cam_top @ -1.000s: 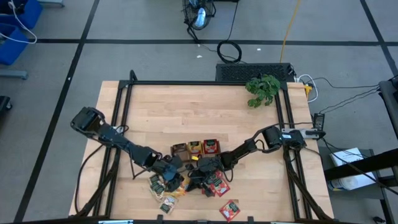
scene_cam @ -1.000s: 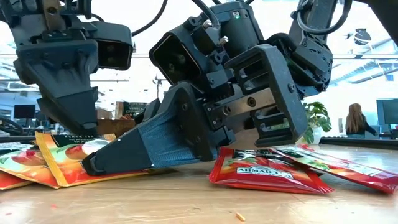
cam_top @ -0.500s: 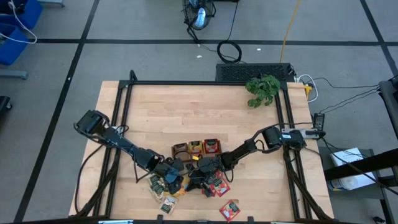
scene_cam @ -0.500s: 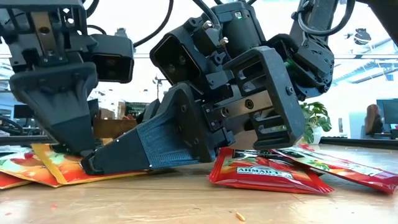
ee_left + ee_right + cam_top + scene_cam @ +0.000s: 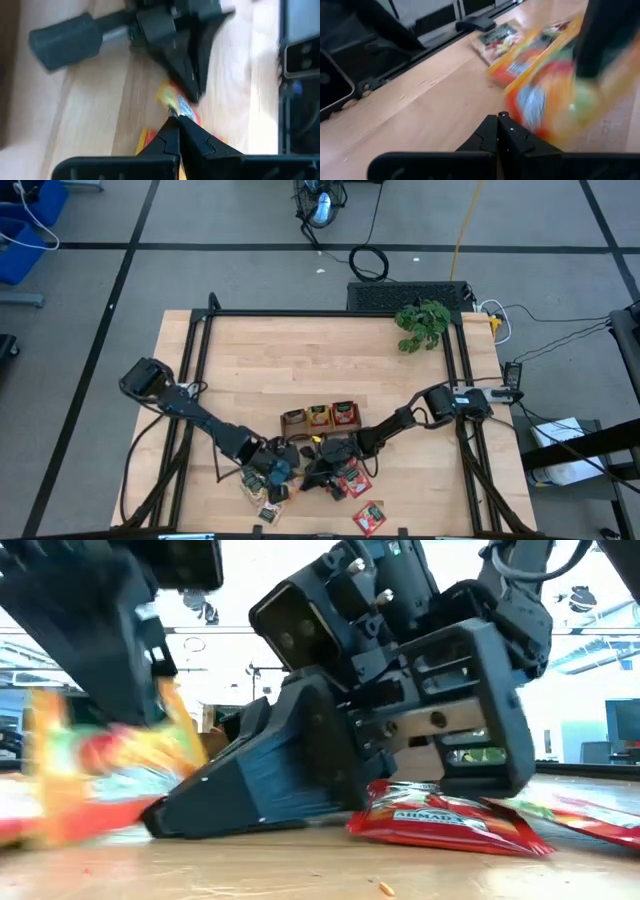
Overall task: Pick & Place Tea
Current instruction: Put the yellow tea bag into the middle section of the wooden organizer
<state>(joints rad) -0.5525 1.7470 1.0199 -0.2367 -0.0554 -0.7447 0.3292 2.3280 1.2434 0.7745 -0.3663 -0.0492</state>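
Nearest you, at six o'clock by the table's [image 5: 330, 360] front edge, one red sachet [image 5: 369, 517] lies alone with bare wood around it. Just beyond, your left gripper [image 5: 279, 470] is clamped on an orange sachet [image 5: 105, 770], lifted clear of the board; about three more sachets [image 5: 258, 485] lie beneath it. Beside it the right gripper [image 5: 316, 472] rests tip-down, fingers together, holding nothing, against two red sachets [image 5: 350, 478]. Behind them sits one three-compartment tray [image 5: 320, 417]. Toward twelve o'clock the wood is open, with one plant [image 5: 422, 324] at one o'clock
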